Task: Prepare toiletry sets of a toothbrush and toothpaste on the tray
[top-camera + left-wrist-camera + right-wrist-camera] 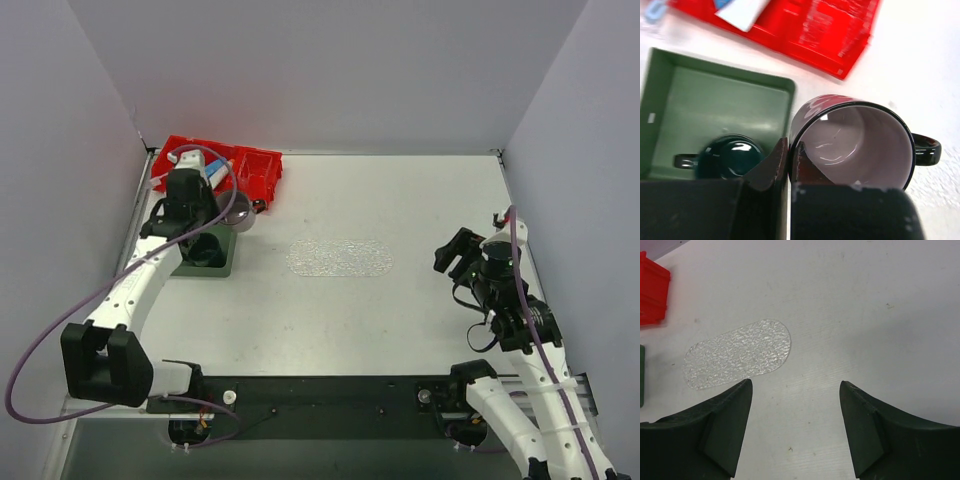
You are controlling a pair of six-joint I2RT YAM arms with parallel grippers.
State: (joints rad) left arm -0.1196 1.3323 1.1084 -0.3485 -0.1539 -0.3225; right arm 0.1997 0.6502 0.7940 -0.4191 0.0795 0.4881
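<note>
The tray point(340, 257) lies flat in the middle of the surface point(430, 200) with nothing on it, so I judge that no set has been begun. The toothpaste point(216, 169) shows as a blue and a white patch in the red bin point(258, 172) at the far left corner. I cannot pick out the toothbrushes for certain among the bin's contents. Close by the bin's near corner is a mug point(860, 145), pale outside and inside with a black rim and handle, upright and just beside the green tray point(715, 95), which holds a second, dark green mug point(732, 157). My left pincer point(791, 148) is clamped on the wall of the pale-lined mug, one finger inside the rim and one outside, as far as my wrist view lets me judge. I cannot tell whether its base touches the surface. I take the step in hand to be getting this mug out of the way so the bin can be reached. A pinch on the rim lets a mug swing, so the grip should be firm and any lift straight and slow. The handle points away from the green tray and must not catch the bin's wall. I should set the mug down upright, apart from both bin and tray, and let go only once its base sits flat. My right pincer point(795, 384) hangs with its fingers wide apart over bare surface near the tray, holding nothing. It is well placed to take over at the tray later.
</note>
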